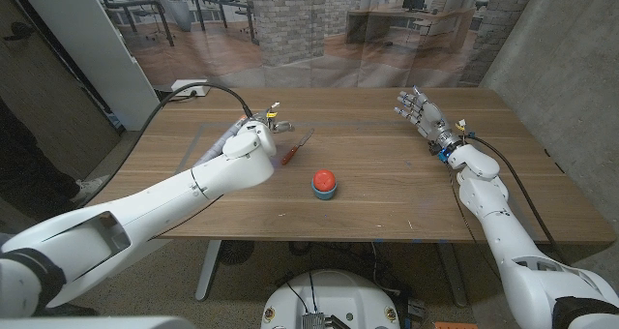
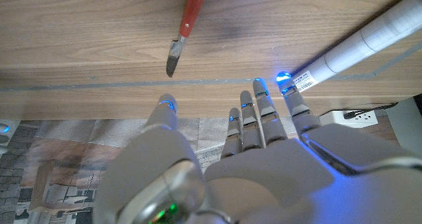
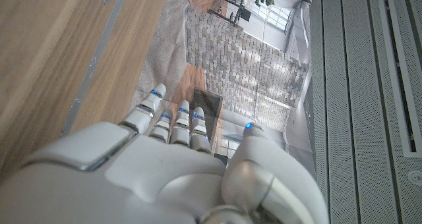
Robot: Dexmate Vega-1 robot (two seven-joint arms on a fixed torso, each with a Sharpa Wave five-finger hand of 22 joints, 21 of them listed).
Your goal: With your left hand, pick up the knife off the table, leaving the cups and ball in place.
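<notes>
Knife point(image 1: 293, 153) lies on the table point(image 1: 387, 203) just beside the left hand point(image 1: 253, 135), untouched. Left hand's fingers point(image 2: 264, 109) are spread, holding nothing. Right hand point(image 1: 418, 108), well apart from the knife, is likewise spread and empty.

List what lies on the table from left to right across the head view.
Left hand → knife → red ball in a blue cup → right hand.
</notes>
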